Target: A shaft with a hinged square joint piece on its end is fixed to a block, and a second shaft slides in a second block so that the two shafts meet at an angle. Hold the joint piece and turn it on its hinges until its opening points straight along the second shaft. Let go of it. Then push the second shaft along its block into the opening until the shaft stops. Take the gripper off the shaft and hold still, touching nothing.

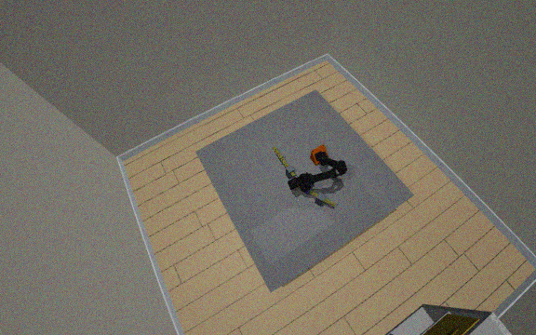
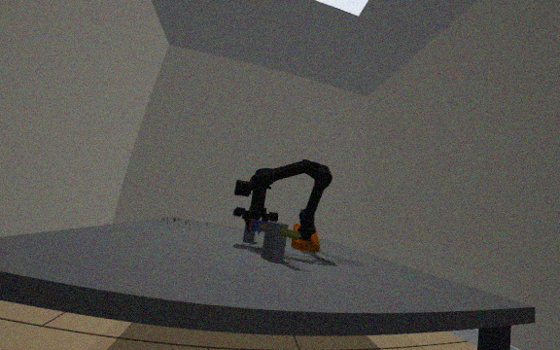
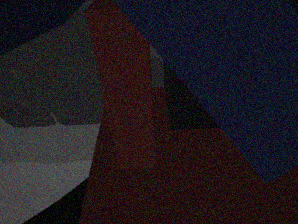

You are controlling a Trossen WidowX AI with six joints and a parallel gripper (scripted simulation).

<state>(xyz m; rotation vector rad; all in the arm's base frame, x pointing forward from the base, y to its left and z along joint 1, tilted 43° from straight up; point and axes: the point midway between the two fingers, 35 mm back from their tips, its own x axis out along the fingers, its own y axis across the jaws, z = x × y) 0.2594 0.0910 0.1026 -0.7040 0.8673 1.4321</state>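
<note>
A long yellow shaft (image 1: 280, 157) runs through a grey block (image 1: 290, 172) at the upper left of the arm. Another yellow shaft (image 1: 329, 202) (image 2: 291, 233) runs at an angle to it through a second grey block (image 1: 319, 202) (image 2: 274, 242). A blue part (image 2: 260, 226) is at its inner end. The red joint piece (image 3: 125, 100) fills much of the wrist view, beside a large blue surface (image 3: 225, 65). My gripper (image 1: 300, 183) (image 2: 256, 221) points down between the blocks, shut on the joint piece. The fingertips and the opening's exact direction are hidden or too dark to tell.
The orange base (image 1: 315, 154) (image 2: 312, 241) of the arm stands on the grey table top (image 1: 291, 242) (image 2: 163, 272). The arm arches over from it to the joint. Both blocks stand close to the gripper, one on either side.
</note>
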